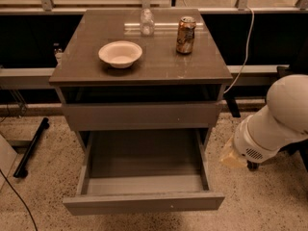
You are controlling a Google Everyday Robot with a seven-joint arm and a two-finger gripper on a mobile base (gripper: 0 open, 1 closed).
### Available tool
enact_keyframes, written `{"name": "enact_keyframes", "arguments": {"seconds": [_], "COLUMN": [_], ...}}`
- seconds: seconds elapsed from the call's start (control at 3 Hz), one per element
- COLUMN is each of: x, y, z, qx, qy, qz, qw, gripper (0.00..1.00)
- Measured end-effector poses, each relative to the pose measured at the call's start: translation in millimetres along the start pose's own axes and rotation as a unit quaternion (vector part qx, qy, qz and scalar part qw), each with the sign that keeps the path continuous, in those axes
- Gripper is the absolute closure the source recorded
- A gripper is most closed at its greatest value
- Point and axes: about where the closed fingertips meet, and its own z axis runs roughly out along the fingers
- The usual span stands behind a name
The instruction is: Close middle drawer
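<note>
— Where's the middle drawer?
— Lower centre of the frame, standing far out, its grey box showing.
— And the gripper?
— Right of the frame, near the drawer's right side but apart from it. Open or closed, I can't tell.
— On the cabinet top?
— White bowl, soda can, clear bottle.

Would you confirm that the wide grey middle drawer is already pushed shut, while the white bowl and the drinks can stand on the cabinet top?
Not quite: the camera view shows the wide grey middle drawer pulled out, not shut. The white bowl and drinks can do stand on the cabinet top. The end effector hangs right of the drawer, apart from it.
</note>
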Motion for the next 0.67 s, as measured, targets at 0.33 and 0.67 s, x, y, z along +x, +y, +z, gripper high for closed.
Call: {"name": "enact_keyframes", "arguments": {"seconds": [0.33, 0.67], "x": [30.3, 33.7], "y": [6.7, 7.3], "z": [58.8, 75.5], "qx": [-0.032, -0.044], "qy": [-0.036, -0.045], "qz": [0.057, 0.069], "qw": [0.9972, 0.9956], "gripper": [1.0, 1.0]}}
